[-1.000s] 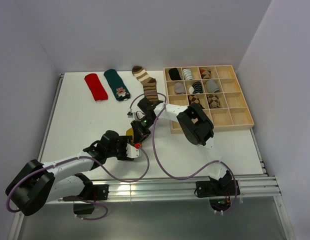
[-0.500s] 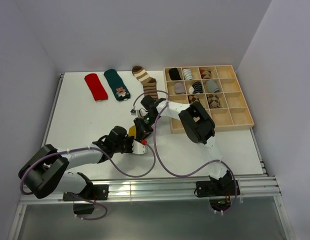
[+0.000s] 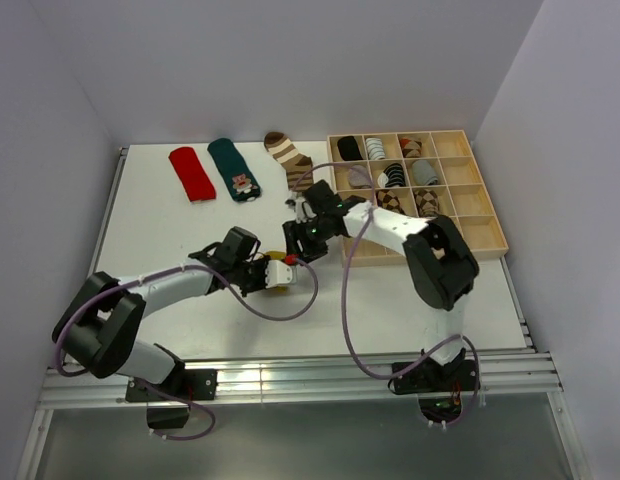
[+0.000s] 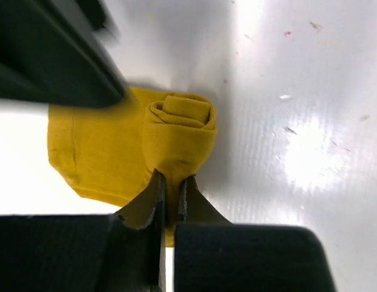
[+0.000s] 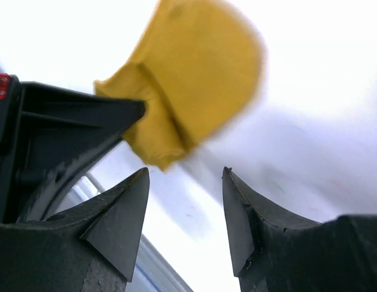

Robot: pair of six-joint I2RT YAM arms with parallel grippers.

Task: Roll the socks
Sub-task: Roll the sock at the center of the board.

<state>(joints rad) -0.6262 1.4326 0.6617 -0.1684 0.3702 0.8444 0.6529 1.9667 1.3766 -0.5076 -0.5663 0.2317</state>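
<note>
The mustard yellow sock [image 4: 176, 131] lies partly rolled on the white table, its roll at one end and a flat tail beside it. My left gripper [image 4: 171, 177] is shut on the edge of the roll. In the top view only a sliver of this sock [image 3: 277, 285] shows under the left gripper [image 3: 275, 274]. My right gripper [image 5: 185, 173] stands open just off the sock [image 5: 194, 79], nothing between its fingers; from above the right gripper [image 3: 297, 241] sits just beyond the left one. The red sock [image 3: 192, 172], teal sock [image 3: 236, 168] and striped sock [image 3: 290, 155] lie flat at the back.
A wooden compartment tray [image 3: 460, 236] stands at the right, with rolled socks in several of its cells. The right arm's cable loops over the table in front of the tray. The table's near rail runs along the bottom.
My left gripper has moved right and closed on the yellow sock's roll. My right gripper has opened, let go of the sock and drawn back toward the tray.
</note>
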